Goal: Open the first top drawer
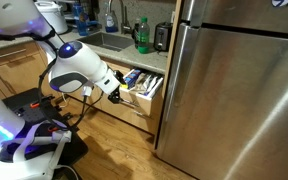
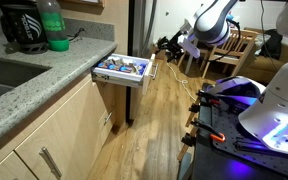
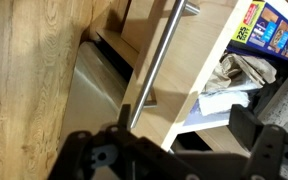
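The first top drawer (image 1: 141, 86) is a shallow light-wood drawer. It stands pulled out from the cabinet, and crumpled bags and colourful items show inside. In an exterior view (image 2: 122, 69) its metal bar handle (image 2: 152, 72) faces the room. My gripper (image 1: 115, 92) is just in front of the drawer front, and in an exterior view (image 2: 170, 45) a small gap shows between it and the handle. In the wrist view the handle (image 3: 160, 58) runs diagonally across the drawer front (image 3: 189, 85). My gripper (image 3: 174, 152) is open, with its dark fingers at either side and nothing between them.
A stainless fridge (image 1: 234, 90) stands close beside the drawer. The granite counter (image 2: 44, 85) holds a sink (image 1: 102, 42), a green bottle (image 2: 52, 28) and a dark appliance (image 2: 19, 25). Lower wood cabinet fronts (image 2: 64, 140) sit beneath. Wooden chairs (image 2: 246, 45) stand behind the arm.
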`<state>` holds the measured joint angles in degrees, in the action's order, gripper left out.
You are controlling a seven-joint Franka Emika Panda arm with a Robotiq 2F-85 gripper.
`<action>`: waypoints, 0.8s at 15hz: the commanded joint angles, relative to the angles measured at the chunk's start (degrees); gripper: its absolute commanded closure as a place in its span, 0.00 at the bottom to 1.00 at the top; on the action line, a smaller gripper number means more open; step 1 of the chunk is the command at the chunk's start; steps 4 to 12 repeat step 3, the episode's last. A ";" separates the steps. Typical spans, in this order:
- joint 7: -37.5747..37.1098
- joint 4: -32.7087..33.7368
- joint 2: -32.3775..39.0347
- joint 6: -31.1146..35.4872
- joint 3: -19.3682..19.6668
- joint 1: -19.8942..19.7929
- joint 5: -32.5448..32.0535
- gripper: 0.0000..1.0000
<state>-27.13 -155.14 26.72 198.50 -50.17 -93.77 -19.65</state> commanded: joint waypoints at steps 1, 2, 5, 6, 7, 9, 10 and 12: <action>2.26 -0.16 0.32 0.00 -1.07 -0.50 2.57 0.00; 2.26 -0.16 0.32 0.00 -1.07 -0.49 2.57 0.00; 2.26 -0.16 0.32 0.00 -1.07 -0.49 2.57 0.00; 2.26 -0.16 0.32 0.00 -1.07 -0.49 2.57 0.00; 2.26 -0.16 0.32 0.00 -1.07 -0.49 2.57 0.00; 2.26 -0.16 0.32 0.00 -1.07 -0.49 2.57 0.00; 2.26 -0.16 0.32 0.00 -1.07 -0.49 2.57 0.00; 2.26 -0.16 0.32 0.00 -1.07 -0.49 2.57 0.00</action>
